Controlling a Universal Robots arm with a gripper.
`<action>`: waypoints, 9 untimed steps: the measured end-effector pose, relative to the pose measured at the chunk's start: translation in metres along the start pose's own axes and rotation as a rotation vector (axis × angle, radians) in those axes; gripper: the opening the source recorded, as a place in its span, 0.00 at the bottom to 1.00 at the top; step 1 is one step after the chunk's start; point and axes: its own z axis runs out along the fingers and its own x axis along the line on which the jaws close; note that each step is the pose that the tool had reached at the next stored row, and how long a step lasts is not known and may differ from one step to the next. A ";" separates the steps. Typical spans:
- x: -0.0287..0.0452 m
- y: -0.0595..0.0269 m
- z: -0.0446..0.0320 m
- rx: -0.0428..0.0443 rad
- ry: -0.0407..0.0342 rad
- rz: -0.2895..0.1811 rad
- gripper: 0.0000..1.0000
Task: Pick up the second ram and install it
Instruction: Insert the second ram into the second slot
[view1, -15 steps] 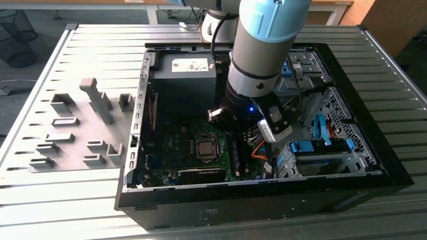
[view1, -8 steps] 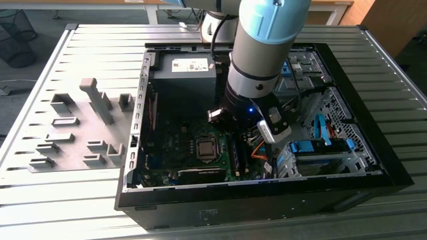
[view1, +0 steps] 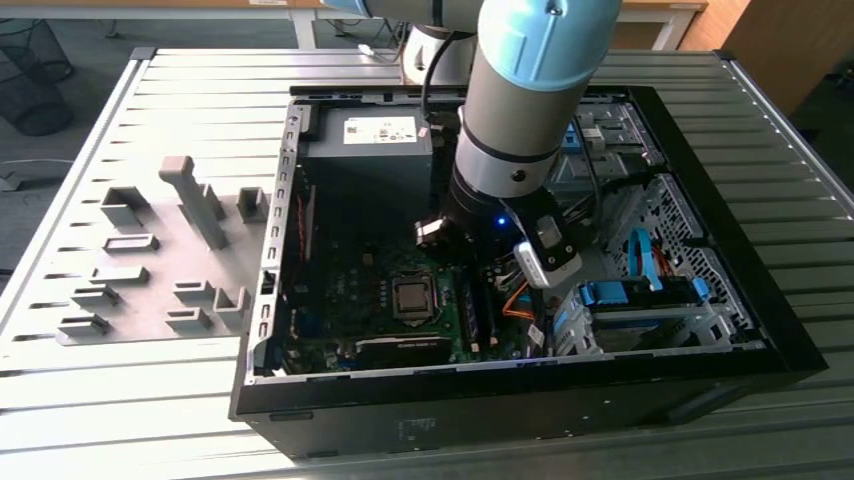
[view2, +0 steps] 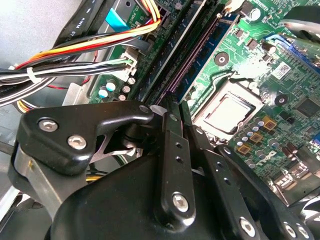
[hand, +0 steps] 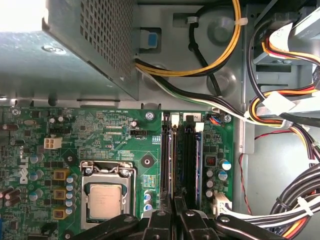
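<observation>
I see my arm (view1: 514, 120) pointing straight down, wrist low, and the gripper (hand: 173, 210) fingers (view2: 175, 165) nearly pressed together

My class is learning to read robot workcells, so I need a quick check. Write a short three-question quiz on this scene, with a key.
1. True or false: the claw hangs outside the computer case.
2. Multiple choice: in the first wrist view, what lies beside the memory slots on the motherboard? A) the processor socket B) a graphics card C) a hard drive
3. Short answer: in the exterior view, on which side of the case do the grey fixture blocks stand?

Key: 1. False, it is inside the case, over the memory slots. 2. A. 3. The exterior view's left.
</observation>
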 end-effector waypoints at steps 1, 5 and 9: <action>0.0000 0.0000 0.0000 0.0000 0.0000 0.000 0.14; 0.0000 0.0000 0.0000 0.0001 0.0000 0.000 0.14; -0.0014 -0.0002 0.0000 -0.0004 0.0001 0.000 0.14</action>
